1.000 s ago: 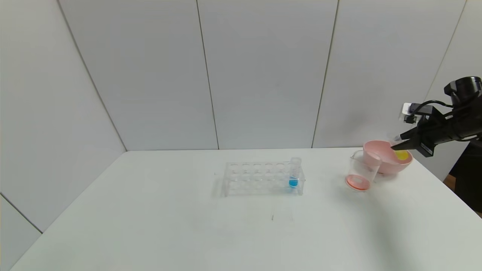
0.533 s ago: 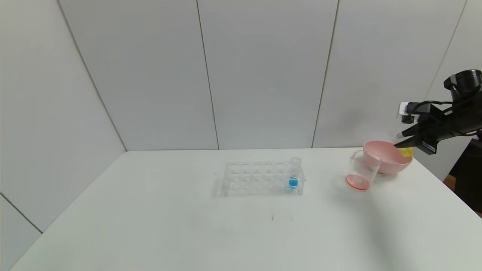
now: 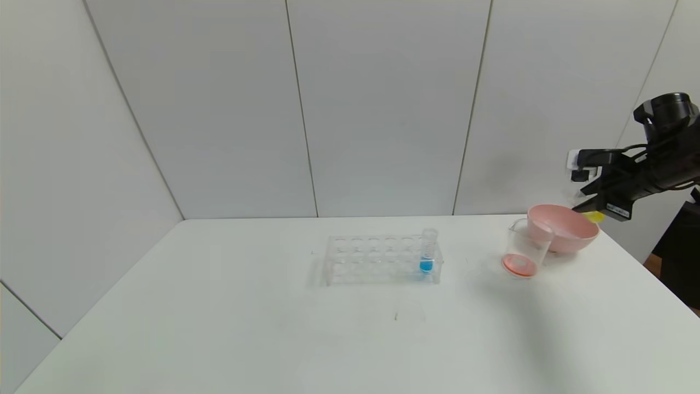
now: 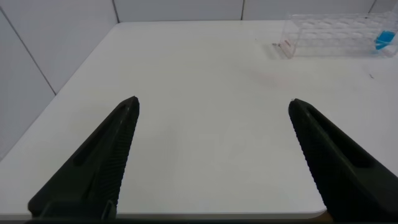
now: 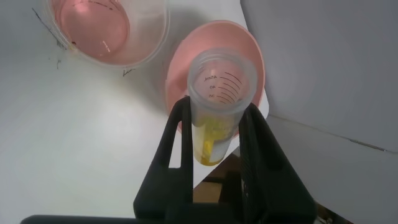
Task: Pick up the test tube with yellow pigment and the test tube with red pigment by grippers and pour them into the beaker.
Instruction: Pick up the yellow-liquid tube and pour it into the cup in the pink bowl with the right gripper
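The test tube with yellow pigment is clamped between the fingers of my right gripper, its open mouth toward the camera. In the head view the right gripper hovers just above the far right rim of the pink bowl, and the tube's yellow tip pokes out below it. The beaker stands left of the bowl with a pink-red layer at its bottom. The beaker is off to one side of the tube. The test tube with red pigment is out of view. My left gripper hangs open over bare table.
A clear tube rack stands mid-table with a blue-tipped tube in its right end. The pink bowl lies right under the held tube. The table's right edge runs close behind the bowl.
My right gripper has turned a little above the pink bowl with the yellow tube. The yellow tip now sits above the bowl's far rim.
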### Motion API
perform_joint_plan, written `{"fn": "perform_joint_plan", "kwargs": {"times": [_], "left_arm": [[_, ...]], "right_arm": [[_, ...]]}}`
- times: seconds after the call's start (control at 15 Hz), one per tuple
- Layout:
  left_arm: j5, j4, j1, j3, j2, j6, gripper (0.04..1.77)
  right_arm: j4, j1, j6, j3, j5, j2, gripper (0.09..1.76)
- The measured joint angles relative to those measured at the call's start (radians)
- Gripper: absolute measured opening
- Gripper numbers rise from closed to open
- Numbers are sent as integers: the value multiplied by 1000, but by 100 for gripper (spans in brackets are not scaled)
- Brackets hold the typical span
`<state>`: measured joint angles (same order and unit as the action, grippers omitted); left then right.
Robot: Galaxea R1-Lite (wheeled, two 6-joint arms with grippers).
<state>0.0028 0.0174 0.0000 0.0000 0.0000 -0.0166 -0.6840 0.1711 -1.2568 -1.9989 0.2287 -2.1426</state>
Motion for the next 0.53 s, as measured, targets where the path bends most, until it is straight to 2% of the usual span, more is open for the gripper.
{"fn": "perform_joint_plan", "kwargs": {"times": [0.53], "left_arm": [[0, 0, 0, 0, 0, 0, 172]], "right_arm": [[0, -62, -20, -1, -129, 10, 49]]}}
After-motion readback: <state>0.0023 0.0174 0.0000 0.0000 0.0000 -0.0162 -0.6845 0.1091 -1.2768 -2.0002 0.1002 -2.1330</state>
